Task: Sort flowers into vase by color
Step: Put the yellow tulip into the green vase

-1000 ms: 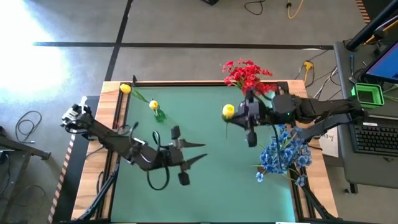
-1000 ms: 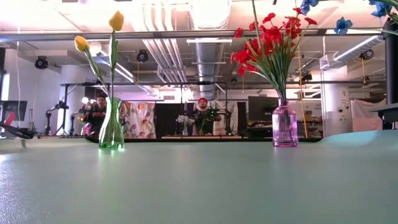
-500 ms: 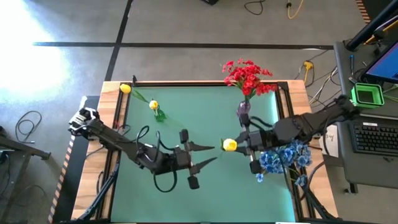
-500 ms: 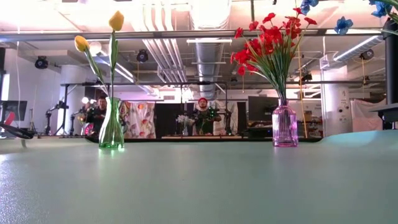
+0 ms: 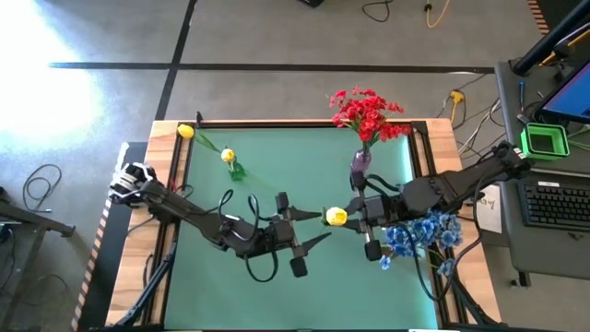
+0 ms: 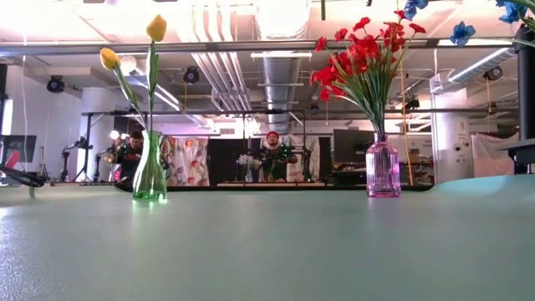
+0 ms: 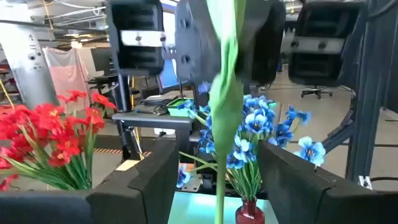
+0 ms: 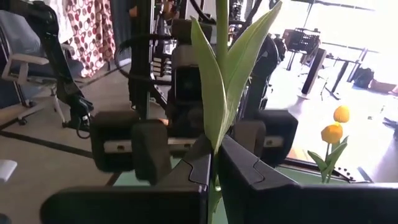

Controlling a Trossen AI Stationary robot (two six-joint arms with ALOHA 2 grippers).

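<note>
Although several screens and pieces of equipment stand around the green surface, no brand, label or writing can be read on any of them.

Taking the pink vase of red flowers as the landmark: the right claw hangs just in front of it, toward the surface's middle, its fingers pressed together on the green stem of a yellow tulip whose head shows from above right beside the claw. In the right wrist view the stem and leaves rise from between the two closed fingers. The left claw sits farther from the pink vase, facing the right claw across the tulip, with its fingers spread wide; in the left wrist view the stem hangs in the gap between them, touching neither that I can see.

The blue flowers stand on the near side of the pink vase, at the surface's right edge; their vase is hidden from above by the blooms and by the right arm, and only a dark red neck peeks out in the left wrist view. The green vase with two yellow tulips stands well apart from the pink vase, toward the far left corner.

In the low view both claws are out of frame; the blue blossoms are cut off at the edge.
</note>
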